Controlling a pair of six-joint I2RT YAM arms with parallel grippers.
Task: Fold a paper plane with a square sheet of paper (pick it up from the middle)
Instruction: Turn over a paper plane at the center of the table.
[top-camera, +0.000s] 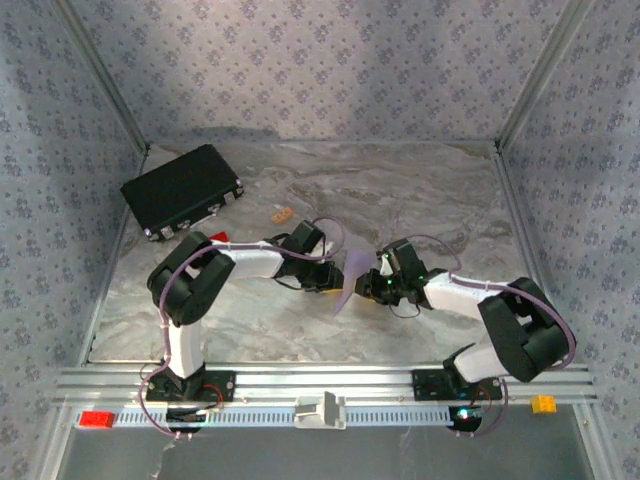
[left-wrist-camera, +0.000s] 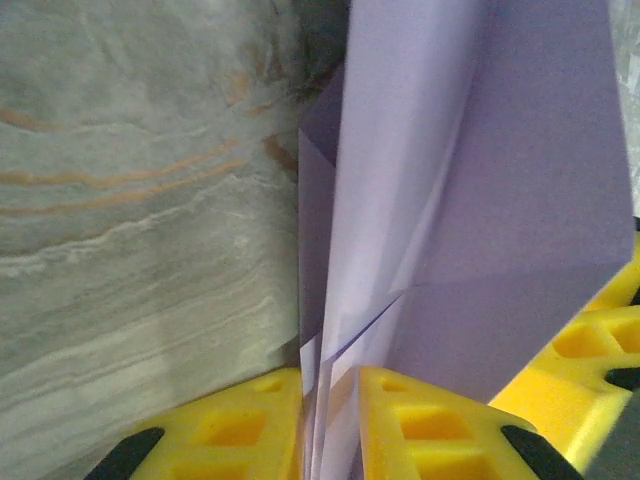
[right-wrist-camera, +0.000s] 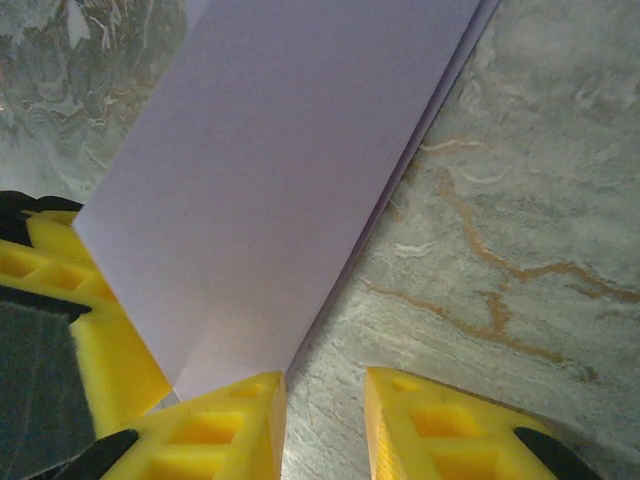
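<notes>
The pale lilac paper, folded into a slim pointed paper plane (top-camera: 352, 275), stands on edge between the two grippers at mid table. My left gripper (top-camera: 335, 278) is closing on it. In the left wrist view several folded layers of the plane (left-wrist-camera: 480, 200) rise out of the narrow slot between the yellow fingers of the left gripper (left-wrist-camera: 330, 375). My right gripper (top-camera: 372, 285) is closing just right of the paper. In the right wrist view the plane (right-wrist-camera: 280, 170) lies beside the left finger, and only bare table shows inside the right gripper (right-wrist-camera: 325, 385).
A black case (top-camera: 182, 190) lies at the back left. A small tan block (top-camera: 282, 213) and a small red block (top-camera: 218, 237) sit near the left arm. Patterned walls close in the marbled table (top-camera: 420, 190) on three sides.
</notes>
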